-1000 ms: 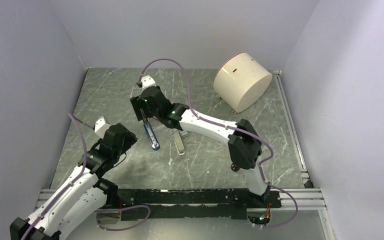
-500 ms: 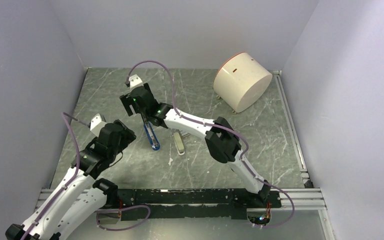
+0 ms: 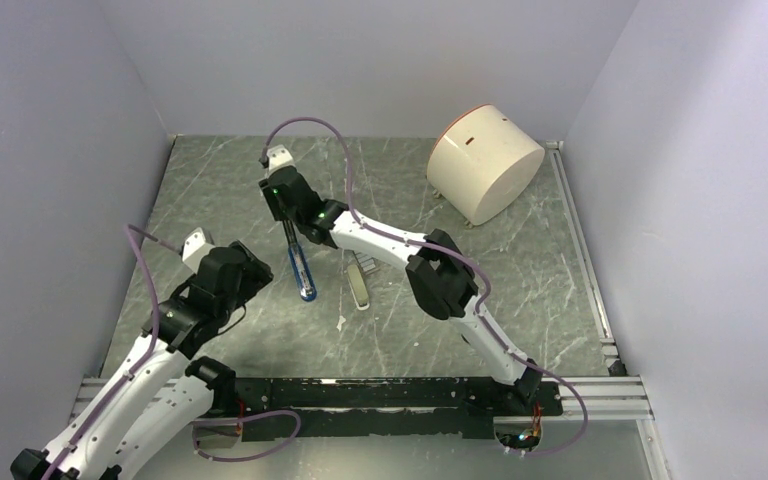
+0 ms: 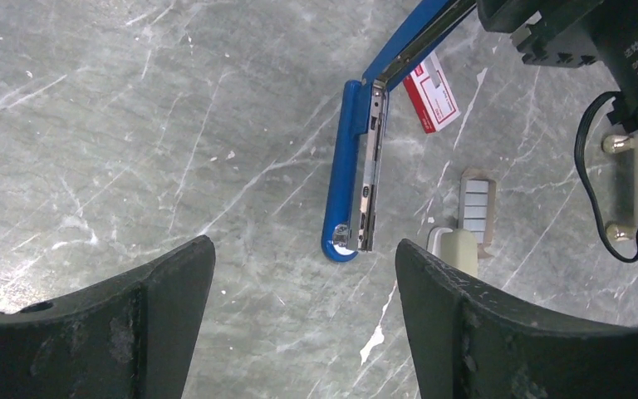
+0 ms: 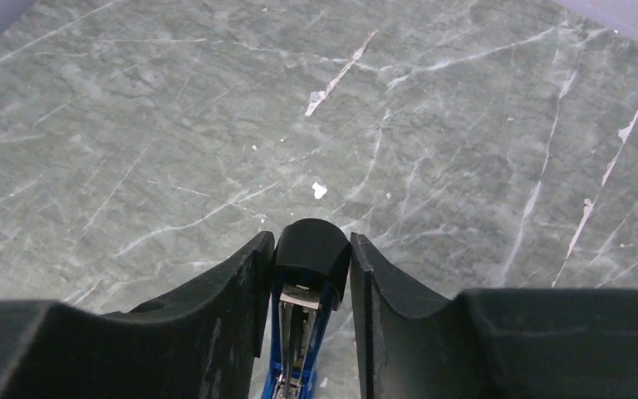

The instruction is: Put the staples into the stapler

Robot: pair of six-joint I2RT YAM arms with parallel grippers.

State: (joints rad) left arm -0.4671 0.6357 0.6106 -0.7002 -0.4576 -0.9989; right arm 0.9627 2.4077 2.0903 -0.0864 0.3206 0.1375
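The blue stapler (image 3: 301, 270) lies on the table with its silver channel (image 4: 370, 179) showing beside the blue body (image 4: 342, 166). My right gripper (image 5: 309, 259) reaches down over its far end, both fingers pressed against the black front cap (image 5: 312, 247) of the raised top arm. My left gripper (image 4: 303, 278) stands open just short of the stapler's near tip, holding nothing. The staples box (image 4: 432, 93), red and white, lies beyond the stapler. The grey ribbed block of staples (image 4: 475, 208) lies to the stapler's right.
A beige oblong bar (image 3: 360, 289) lies right of the stapler, next to the grey block. A large cream cylinder (image 3: 485, 162) is tipped on its side at the back right. Walls close in on both sides and at the back.
The right arm swung left over the stapler's far end and its fingers closed onto the black cap. The left gripper opened wider and shifted slightly left.
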